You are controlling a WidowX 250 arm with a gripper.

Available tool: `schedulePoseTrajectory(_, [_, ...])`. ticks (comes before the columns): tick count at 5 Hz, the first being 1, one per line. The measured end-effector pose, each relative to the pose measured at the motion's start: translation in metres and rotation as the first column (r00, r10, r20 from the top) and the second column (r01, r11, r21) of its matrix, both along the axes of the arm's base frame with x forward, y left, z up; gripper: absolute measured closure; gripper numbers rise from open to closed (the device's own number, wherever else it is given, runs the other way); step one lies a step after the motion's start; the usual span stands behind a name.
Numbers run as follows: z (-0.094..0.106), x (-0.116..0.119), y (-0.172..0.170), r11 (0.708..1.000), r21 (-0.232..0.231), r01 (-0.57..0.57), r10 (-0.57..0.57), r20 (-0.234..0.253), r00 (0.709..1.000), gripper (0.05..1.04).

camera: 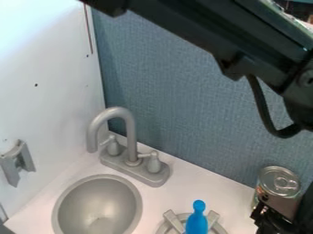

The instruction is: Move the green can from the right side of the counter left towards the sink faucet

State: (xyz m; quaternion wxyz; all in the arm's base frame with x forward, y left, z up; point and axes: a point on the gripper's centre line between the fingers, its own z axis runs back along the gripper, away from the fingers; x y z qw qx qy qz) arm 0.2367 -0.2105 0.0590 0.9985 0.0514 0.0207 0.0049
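Can (279,176): at tool (267,218), contact unclear; likely stiff, slick, heavier if full; grab round sides.
Tool: grasping or released, can't tell; partly cut off.
Blue pin-shaped thing (196,220): left of tool, bottom cut off.
Faucet (129,130): farther left.
Hidden: can's lower side, behind tool.

White wall (45,59) beside textured blue-gray panel (165,91)

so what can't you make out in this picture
- can, lower part: camera view, gripper in front
- whether gripper and can touch: camera view, the gripper's own dark parts cover the spot
- blue object, lower end: camera view, cut off by bottom edge
- sink, nearest rim: camera view, same edge
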Motion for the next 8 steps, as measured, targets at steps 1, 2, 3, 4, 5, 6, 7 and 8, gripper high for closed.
schedulePoseTrajectory(1, [-0.012, -0.002, 0.003, 1.0, 0.025, -0.002, 0.003, -0.029, 1.0, 0.083])
schedulePoseTrajectory(2, [-0.016, 0.031, 0.018, 0.998, -0.018, -0.054, 0.054, -0.001, 0.999, 0.083])
schedulePoseTrajectory(3, [-0.02, 0.078, 0.031, 0.996, -0.06, -0.066, 0.07, 0.065, 0.995, 0.083])
schedulePoseTrajectory(4, [-0.028, 0.097, 0.034, 0.998, -0.056, -0.039, 0.043, 0.073, 0.996, 0.083])
schedulePoseTrajectory(5, [-0.046, 0.124, 0.041, 0.999, -0.039, -0.023, 0.026, 0.08, 0.996, 0.083])
schedulePoseTrajectory(6, [-0.059, 0.146, 0.034, 1.0, -0.017, 0.021, -0.02, 0.084, 0.996, 0.083])
schedulePoseTrajectory(7, [-0.072, 0.16, 0.027, 0.999, -0.013, 0.044, -0.043, 0.085, 0.995, 0.083])
schedulePoseTrajectory(8, [-0.081, 0.171, 0.014, 0.998, -0.009, 0.07, -0.069, 0.09, 0.994, 0.083])
